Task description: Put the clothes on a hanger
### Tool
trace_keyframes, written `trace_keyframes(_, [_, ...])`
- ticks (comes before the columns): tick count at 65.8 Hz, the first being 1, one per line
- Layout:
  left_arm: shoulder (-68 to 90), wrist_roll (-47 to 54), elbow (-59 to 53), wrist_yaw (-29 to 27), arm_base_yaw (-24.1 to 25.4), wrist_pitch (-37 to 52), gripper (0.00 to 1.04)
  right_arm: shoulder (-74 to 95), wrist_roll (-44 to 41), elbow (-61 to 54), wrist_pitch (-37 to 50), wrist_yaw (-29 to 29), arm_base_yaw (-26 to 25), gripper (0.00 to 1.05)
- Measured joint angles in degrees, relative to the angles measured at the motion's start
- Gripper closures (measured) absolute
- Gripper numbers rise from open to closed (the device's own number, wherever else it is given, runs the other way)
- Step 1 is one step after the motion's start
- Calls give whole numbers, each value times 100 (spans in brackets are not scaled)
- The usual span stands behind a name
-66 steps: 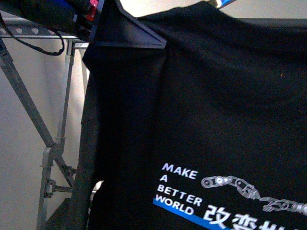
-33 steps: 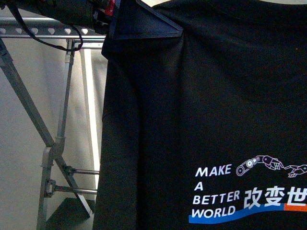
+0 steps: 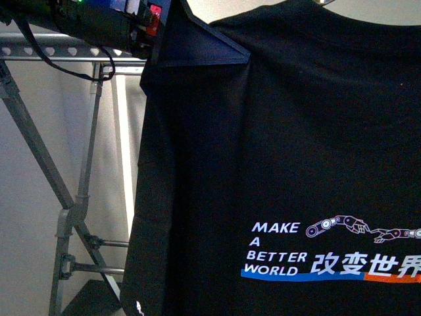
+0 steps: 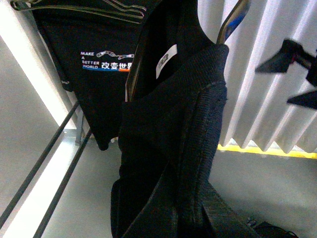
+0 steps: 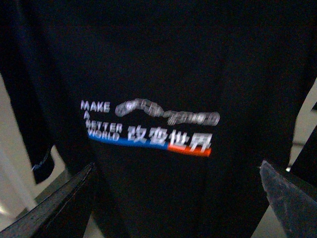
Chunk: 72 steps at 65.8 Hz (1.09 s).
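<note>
The clothes (image 3: 283, 145), a black T-shirt with the white "MAKE A BETTER WORLD" print, hang close in front of me and fill most of the front view. My left gripper (image 3: 191, 49) holds them up at the top left, level with the hanger's top rail (image 3: 39, 49). In the left wrist view my left gripper (image 4: 185, 198) is shut on the ribbed neck fabric of the clothes (image 4: 198, 124). My right gripper (image 5: 176, 198) is open and empty, its fingers spread wide in front of the printed cloth (image 5: 148, 129), not touching it. It also shows in the left wrist view (image 4: 272, 85).
The hanger's slanted grey legs (image 3: 39, 145) and lower crossbars (image 3: 99, 266) stand at the left. In the left wrist view a black shirt with the same print (image 4: 99, 74) hangs further off under thin wire hangers (image 4: 74, 6). A pleated white curtain (image 4: 277, 124) and a yellow floor strip (image 4: 267, 150) lie behind.
The clothes and my left gripper swung to the right, then drifted back a little left. The print now sits higher and flatter in the front view.
</note>
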Motion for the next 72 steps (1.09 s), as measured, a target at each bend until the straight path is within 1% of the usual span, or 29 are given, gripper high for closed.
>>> trace_keyframes(2, [0, 0, -2, 0, 2, 0, 101, 372, -105, 234, 343, -138, -160, 7])
trace_keyframes(5, [0, -2, -4, 0, 7, 0, 101, 857, -302, 568, 691, -278, -243, 7])
trace_keyframes(11, [-2, -2, -7, -2, 24, 0, 101, 1749, -890, 1224, 1106, -461, -168, 7])
trace_keyframes(13, [-2, -4, -7, 0, 24, 0, 101, 2170, -1368, 1552, 1126, -557, -79, 7])
trace_keyframes(19, [-2, -4, -7, -4, 15, 0, 101, 3016, -2557, 2275, 946, -654, 142, 7])
trace_keyframes(20, [-2, -4, -7, -4, 11, 0, 101, 3185, -2933, 2437, 922, -651, 186, 7])
trace_keyframes(21, [-2, -4, -7, -4, 11, 0, 101, 3265, -3084, 2520, 903, -649, 208, 7])
trace_keyframes(26, [-2, -4, -7, -2, 11, 0, 101, 3821, -4299, 3209, 575, -610, 337, 7])
trace_keyframes(27, [-2, -4, -7, -2, 11, 0, 101, 3880, -4371, 3292, 535, -597, 350, 7])
trace_keyframes(28, [-2, -4, -7, -2, 11, 0, 101, 3995, -4734, 3453, 448, -562, 374, 7])
trace_keyframes(29, [-2, -4, -7, -2, 11, 0, 101, 4052, -4841, 3536, 402, -540, 385, 7])
trace_keyframes(30, [-2, -4, -7, -2, 11, 0, 101, 4159, -5160, 3694, 297, -505, 407, 7])
trace_keyframes(32, [-2, -7, -7, -2, 11, 0, 101, 4262, -5431, 3849, 192, -494, 424, 7])
trace_keyframes(35, [-2, -7, -7, -2, 11, 0, 101, 4509, -6052, 4199, -39, -433, 472, 7])
trace_keyframes(40, [-2, -7, -7, -2, 11, 0, 101, 4815, -6745, 4588, -282, -278, 540, 7])
trace_keyframes(48, [-2, -9, -7, -2, 11, 0, 101, 5206, -7466, 4968, -540, -83, 638, 7])
trace_keyframes(63, [-2, -13, -7, -4, 11, 0, 101, 5683, -7659, 5366, -452, 122, 820, 8])
trace_keyframes(69, [-2, -17, -7, -2, 11, 0, 101, 5796, -7648, 5495, -393, 136, 857, 21])
trace_keyframes(72, [-2, -17, -7, -2, 11, 2, 101, 5834, -7659, 5549, -417, 129, 866, 30])
